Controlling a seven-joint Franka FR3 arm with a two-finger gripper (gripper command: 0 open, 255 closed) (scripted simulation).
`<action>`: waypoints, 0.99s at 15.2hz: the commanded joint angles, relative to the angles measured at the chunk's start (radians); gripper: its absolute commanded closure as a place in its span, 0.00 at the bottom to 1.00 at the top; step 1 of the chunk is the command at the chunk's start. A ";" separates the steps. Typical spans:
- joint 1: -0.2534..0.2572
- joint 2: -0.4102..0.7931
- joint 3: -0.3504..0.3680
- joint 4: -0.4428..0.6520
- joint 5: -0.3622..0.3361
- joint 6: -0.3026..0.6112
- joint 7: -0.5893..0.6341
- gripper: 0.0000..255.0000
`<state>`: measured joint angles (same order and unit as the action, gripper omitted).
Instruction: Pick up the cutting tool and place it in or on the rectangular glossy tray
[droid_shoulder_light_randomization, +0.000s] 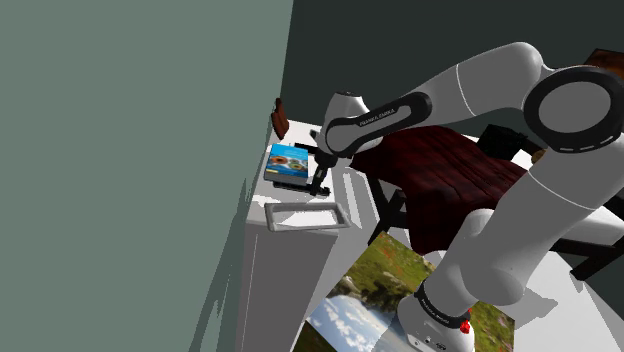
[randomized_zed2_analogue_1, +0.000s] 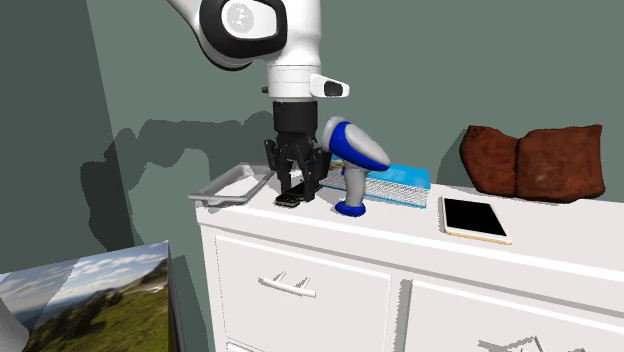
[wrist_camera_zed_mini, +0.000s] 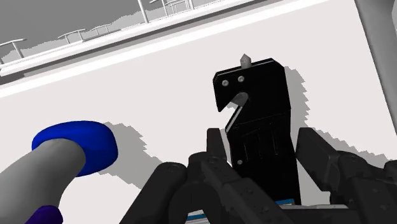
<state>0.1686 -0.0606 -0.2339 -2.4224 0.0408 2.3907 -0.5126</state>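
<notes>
Black end effector (wrist_camera_zed_mini: 262, 145) lowered to the white worktop (wrist_camera_zed_mini: 159, 95), fingers narrowly apart astride a black box cutter (wrist_camera_zed_mini: 254, 95), seemingly ready to clasp it.

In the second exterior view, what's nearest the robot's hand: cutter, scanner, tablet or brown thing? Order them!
1. Black cutter, under the gripper.
2. Grey-and-blue scanner, just to the view's right.
3. Black tablet, farther right, front edge.
4. Brown thing, far right, by the wall.
</notes>
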 joint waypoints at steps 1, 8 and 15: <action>0.000 0.000 0.000 0.000 0.000 0.000 0.000 1.00; 0.000 0.000 0.000 0.000 0.000 0.001 0.000 1.00; -0.003 -0.063 0.003 0.038 -0.023 -0.098 0.020 1.00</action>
<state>0.1685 -0.1125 -0.2290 -2.3932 0.0217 2.3092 -0.4923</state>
